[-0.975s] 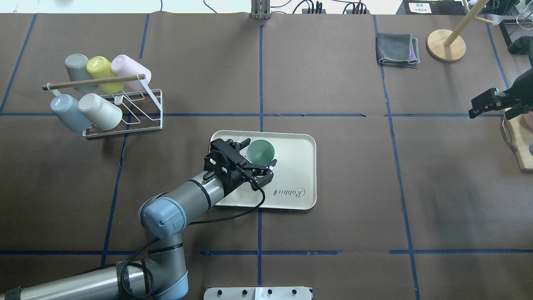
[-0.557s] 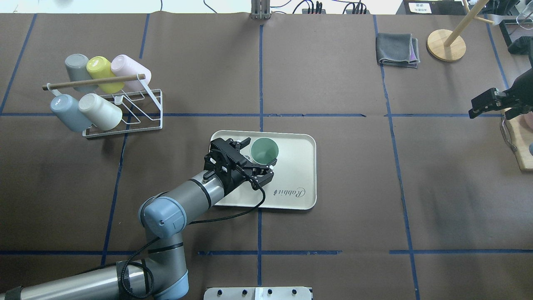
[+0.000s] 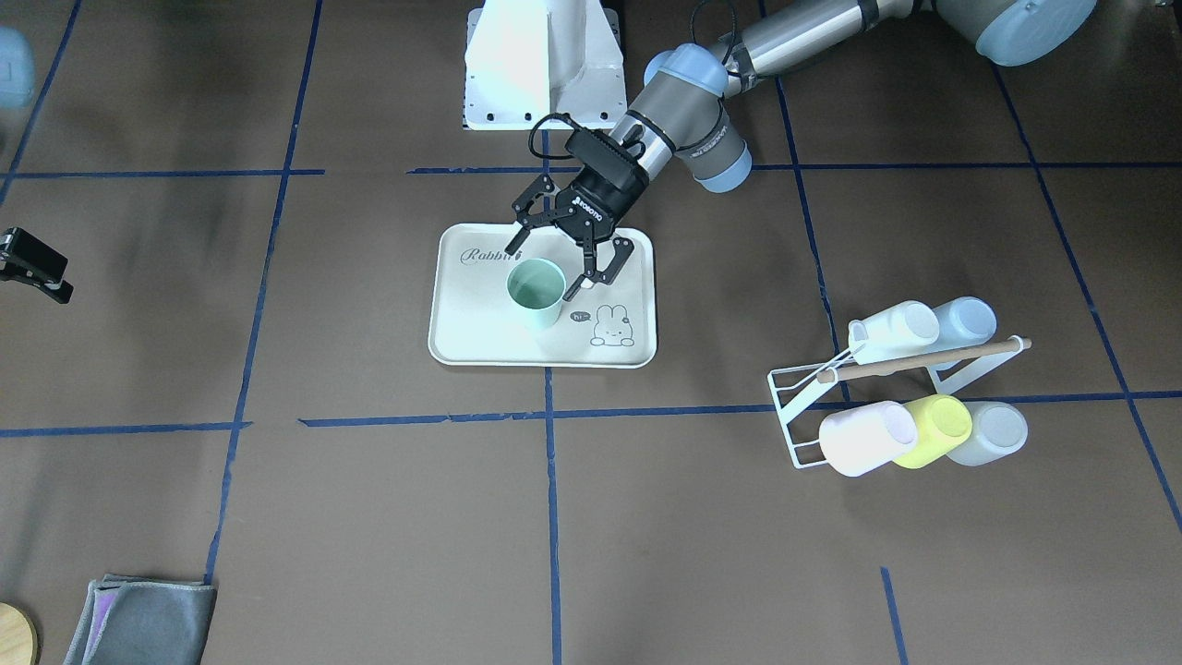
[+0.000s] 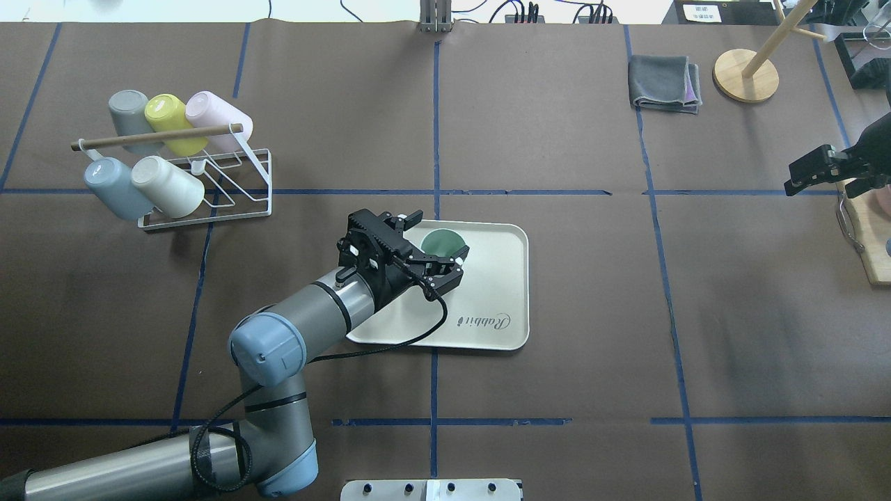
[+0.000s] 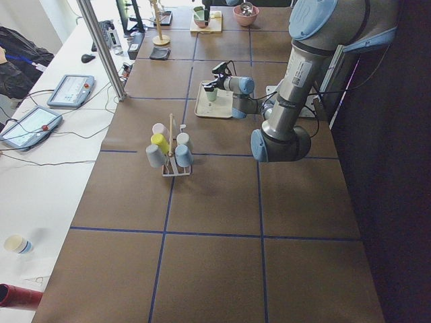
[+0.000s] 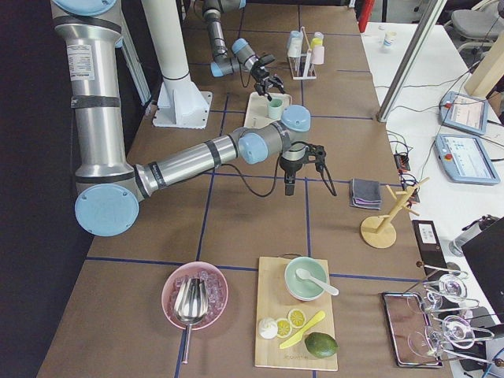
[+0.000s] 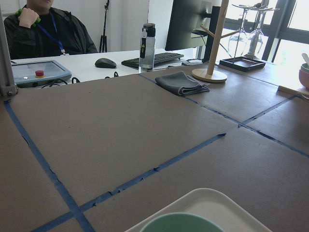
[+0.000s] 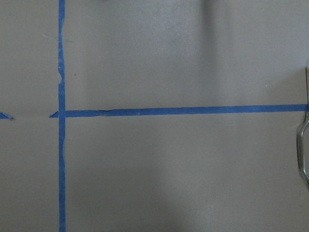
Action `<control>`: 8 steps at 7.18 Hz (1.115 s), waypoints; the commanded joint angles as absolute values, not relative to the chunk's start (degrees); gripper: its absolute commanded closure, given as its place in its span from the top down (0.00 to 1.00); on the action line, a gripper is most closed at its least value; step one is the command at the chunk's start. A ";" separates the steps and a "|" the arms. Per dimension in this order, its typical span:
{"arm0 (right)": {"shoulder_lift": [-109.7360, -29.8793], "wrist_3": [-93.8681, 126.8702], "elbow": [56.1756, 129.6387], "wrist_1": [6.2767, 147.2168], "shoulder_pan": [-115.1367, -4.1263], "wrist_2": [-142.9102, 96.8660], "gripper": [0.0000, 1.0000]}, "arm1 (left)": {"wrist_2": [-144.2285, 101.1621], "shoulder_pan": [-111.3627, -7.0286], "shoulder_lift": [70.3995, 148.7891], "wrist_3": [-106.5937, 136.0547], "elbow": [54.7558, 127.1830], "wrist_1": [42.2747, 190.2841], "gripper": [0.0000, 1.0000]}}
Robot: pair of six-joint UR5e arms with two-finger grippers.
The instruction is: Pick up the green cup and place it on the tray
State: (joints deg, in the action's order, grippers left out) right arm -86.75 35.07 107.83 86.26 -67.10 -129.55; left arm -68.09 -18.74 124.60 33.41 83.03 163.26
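The green cup (image 4: 445, 241) stands upright on the cream tray (image 4: 494, 292), in its far part; it also shows in the front view (image 3: 536, 294) next to the bunny drawing. My left gripper (image 4: 438, 240) is open and holds nothing. It hangs above the cup with one finger on each side, and shows the same way in the front view (image 3: 547, 266). The left wrist view shows the cup's rim (image 7: 178, 223) and the tray's corner (image 7: 217, 203) at its bottom edge. My right gripper (image 4: 800, 177) hangs far off at the table's right edge and is open and empty.
A white wire rack (image 4: 174, 167) with several cups lying in it, among them a yellow-green and a cream one, stands at the far left. A grey cloth (image 4: 665, 83) and a wooden stand (image 4: 745, 75) are at the far right. A wooden board (image 4: 873, 236) lies at the right edge.
My left gripper, open throughout, has risen and drawn a little away from the cup. The cup stays upright on the tray. The right arm has barely moved.
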 commanded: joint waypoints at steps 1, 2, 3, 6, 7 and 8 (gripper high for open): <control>-86.66 35.07 107.93 86.22 -67.15 -129.55 1.00 | -75.99 -23.87 124.02 33.49 97.66 145.46 0.99; -86.57 35.07 107.93 86.31 -67.32 -129.64 1.00 | -78.46 -26.69 124.01 33.75 101.56 139.37 0.99; -86.40 35.07 107.93 86.31 -67.59 -129.55 1.00 | -83.88 -31.33 123.84 34.01 104.12 133.74 0.99; -86.22 35.07 107.93 86.31 -68.46 -129.64 1.00 | -114.95 -56.08 120.25 33.49 106.71 118.68 0.99; -86.13 35.07 108.02 86.22 -68.81 -129.55 1.00 | -124.45 -63.99 119.28 33.31 106.26 115.00 0.99; -86.13 34.98 107.93 86.22 -69.25 -129.55 1.00 | -130.28 -69.73 116.31 29.74 106.26 112.00 0.99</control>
State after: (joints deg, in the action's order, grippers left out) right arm -86.17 35.05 107.97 86.26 -68.76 -129.57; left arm -121.28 -61.61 119.00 32.46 106.42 116.00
